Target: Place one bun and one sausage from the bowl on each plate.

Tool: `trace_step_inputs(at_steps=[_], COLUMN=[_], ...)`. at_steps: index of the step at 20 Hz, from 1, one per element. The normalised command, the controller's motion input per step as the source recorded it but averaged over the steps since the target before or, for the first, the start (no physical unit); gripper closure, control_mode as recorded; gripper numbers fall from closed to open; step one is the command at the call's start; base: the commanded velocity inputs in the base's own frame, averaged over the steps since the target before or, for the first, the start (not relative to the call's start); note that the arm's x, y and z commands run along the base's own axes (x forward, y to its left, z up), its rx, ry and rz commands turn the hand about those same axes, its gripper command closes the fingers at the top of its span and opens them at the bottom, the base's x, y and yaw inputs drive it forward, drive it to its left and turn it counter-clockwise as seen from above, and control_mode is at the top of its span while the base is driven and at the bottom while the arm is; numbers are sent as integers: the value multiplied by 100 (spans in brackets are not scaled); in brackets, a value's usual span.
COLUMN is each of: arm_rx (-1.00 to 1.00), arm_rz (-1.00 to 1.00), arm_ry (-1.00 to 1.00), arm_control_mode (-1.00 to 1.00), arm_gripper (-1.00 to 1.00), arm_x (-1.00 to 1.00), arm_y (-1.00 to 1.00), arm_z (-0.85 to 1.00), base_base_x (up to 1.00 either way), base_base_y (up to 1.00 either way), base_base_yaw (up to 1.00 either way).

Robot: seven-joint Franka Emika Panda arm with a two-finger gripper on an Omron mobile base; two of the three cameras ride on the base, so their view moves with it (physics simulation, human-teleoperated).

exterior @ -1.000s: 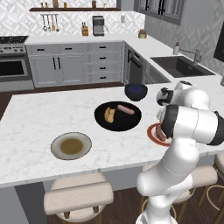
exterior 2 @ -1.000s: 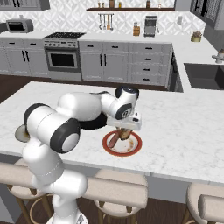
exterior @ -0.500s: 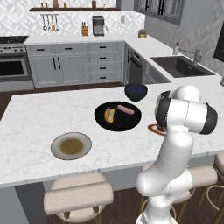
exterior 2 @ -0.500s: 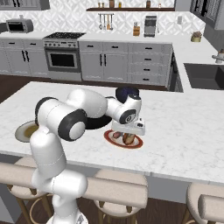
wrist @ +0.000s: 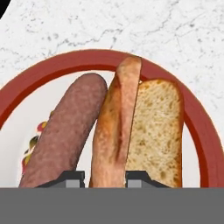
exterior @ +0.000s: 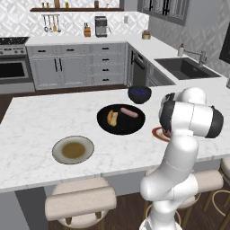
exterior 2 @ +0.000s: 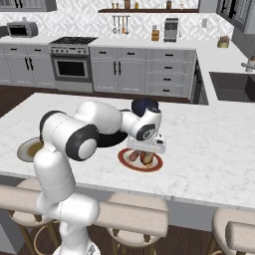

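Hand (wrist: 104, 177) pinches the bun (wrist: 131, 131) over the red-rimmed plate (wrist: 197, 127), beside the sausage (wrist: 65, 131); likely soft, light bread, best gripped mid-length.

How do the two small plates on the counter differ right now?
The red-rimmed plate has a pale centre and carries a sausage and a bun; the grey-rimmed plate has an olive-brown centre and carries no food. The tool is shut on the bun over the red-rimmed plate; the grey-rimmed plate lies apart. Both are round and small.
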Motion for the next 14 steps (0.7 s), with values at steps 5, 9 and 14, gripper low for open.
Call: trace_step_inputs(at_steps=[5,9,14], arm_rx=[0,0,0], arm_rz=[0,0,0], arm_ry=[0,0,0], arm_control_mode=[-100,-100,-100], arm_gripper=[-100,-100,-100], arm_x=[0,0,-1], arm_y=[0,0,0], arm_z=[0,0,2], base_base_x=[0,0,0], base_base_y=[0,0,0], base_base_yaw=[0,0,0])
